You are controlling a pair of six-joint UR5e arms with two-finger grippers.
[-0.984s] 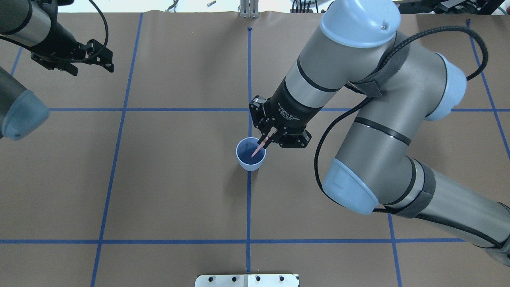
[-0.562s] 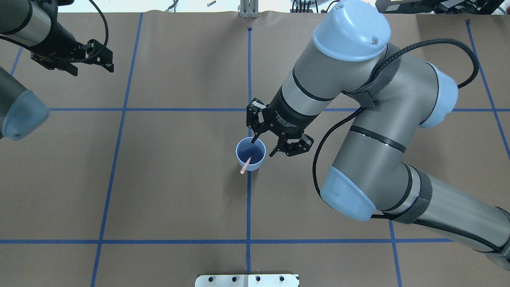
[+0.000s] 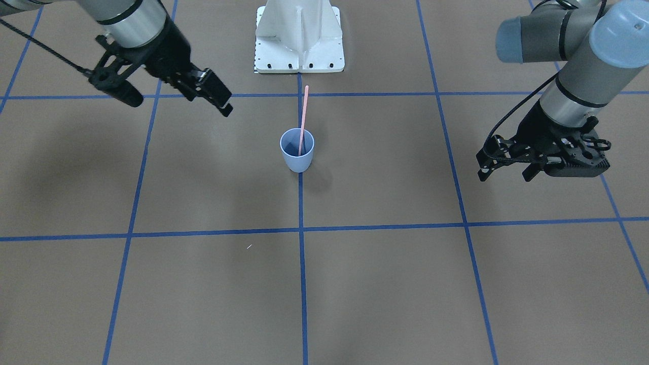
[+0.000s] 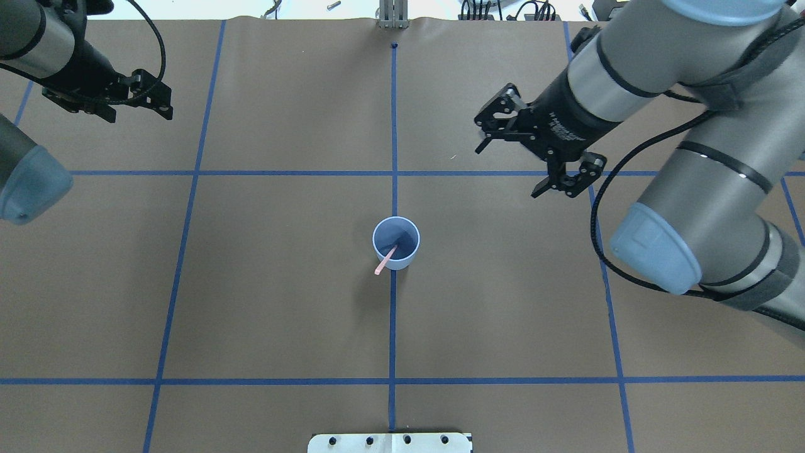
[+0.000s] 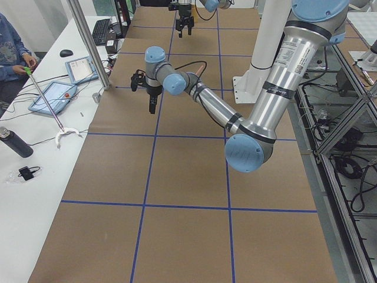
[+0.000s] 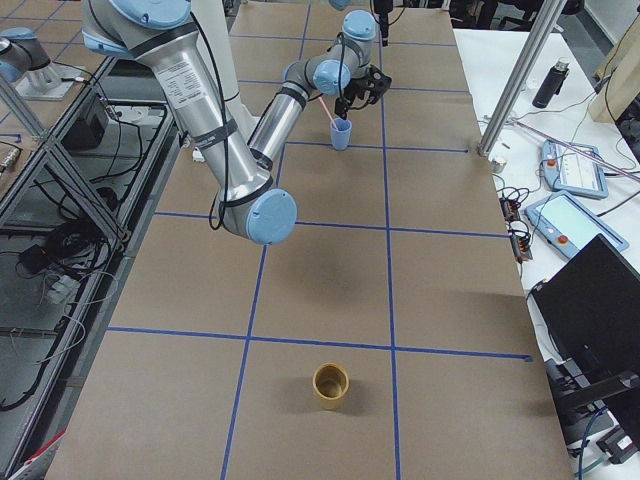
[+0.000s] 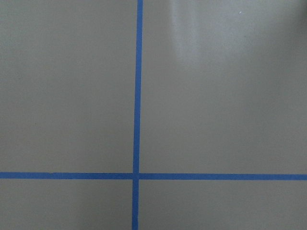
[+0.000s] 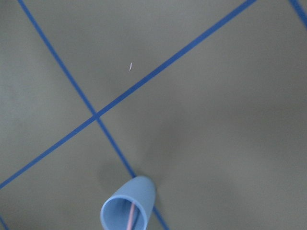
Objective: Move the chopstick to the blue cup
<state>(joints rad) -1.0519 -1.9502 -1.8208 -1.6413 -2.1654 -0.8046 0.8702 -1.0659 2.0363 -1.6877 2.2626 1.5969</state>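
The blue cup (image 4: 405, 242) stands upright at the table's centre on a blue tape line; it also shows in the front view (image 3: 297, 157), the right-side view (image 6: 341, 135) and the right wrist view (image 8: 139, 191). One pale pink chopstick (image 4: 383, 263) stands in it, leaning on the rim (image 3: 303, 116). My right gripper (image 4: 507, 173) is open and empty, raised well to the far right of the cup (image 3: 180, 106). My left gripper (image 4: 138, 116) is open and empty at the far left (image 3: 504, 177).
An ochre cup (image 6: 331, 385) stands at the table's end on my right. The white robot base plate (image 3: 299, 45) is at the near edge. Blue tape lines (image 4: 393, 327) grid the brown table cover. A side table with tablets (image 5: 53, 97) flanks the far edge.
My right gripper opened, letting the chopstick drop into the cup, then drew away to the far right. The chopstick tipped to lean on the near rim. The left gripper barely moved.
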